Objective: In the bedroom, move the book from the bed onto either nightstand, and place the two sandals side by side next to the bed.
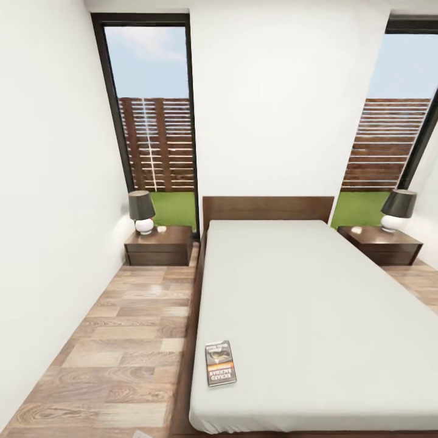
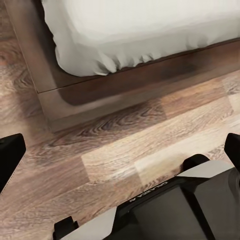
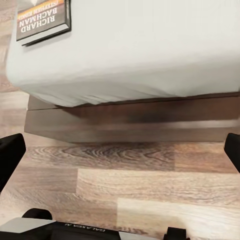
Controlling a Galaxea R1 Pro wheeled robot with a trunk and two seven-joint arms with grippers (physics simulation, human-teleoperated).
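Looking down the length of the bed [image 1: 316,304] from its foot end, with the pale grey-white mattress running toward the brown headboard [image 1: 267,208] against the white wall. Lying flat on the mattress near the foot-end corner on the robot's left, close to the edge: the book [image 1: 220,363], dark-covered with an orange band and white lettering, touching nothing but the bedding. Showing again in the right wrist view, the same book [image 3: 44,20] resting near the corner of the mattress [image 3: 150,50], lettering reading "RICHARD BACHMAN", above the dark wooden platform frame [image 3: 130,122] and the wood-plank floor [image 3: 125,185]. Flanking the headboard: a left nightstand [image 1: 159,246] carrying a dark-shaded lamp [image 1: 142,211] with a round white base and a small pale object beside it, and a right nightstand [image 1: 380,244] carrying a matching lamp [image 1: 398,208]. Standing behind each nightstand, a tall window giving onto a slatted wooden fence [image 1: 159,145], grass and sky. Hovering over bare floor just off the bed corner, the left gripper [image 2: 120,150], fingers [image 2: 10,157] spread wide apart and holding nothing. Hanging likewise over the planks beside the bed's foot, the right gripper [image 3: 120,150], fingers [image 3: 10,152] spread wide and empty.
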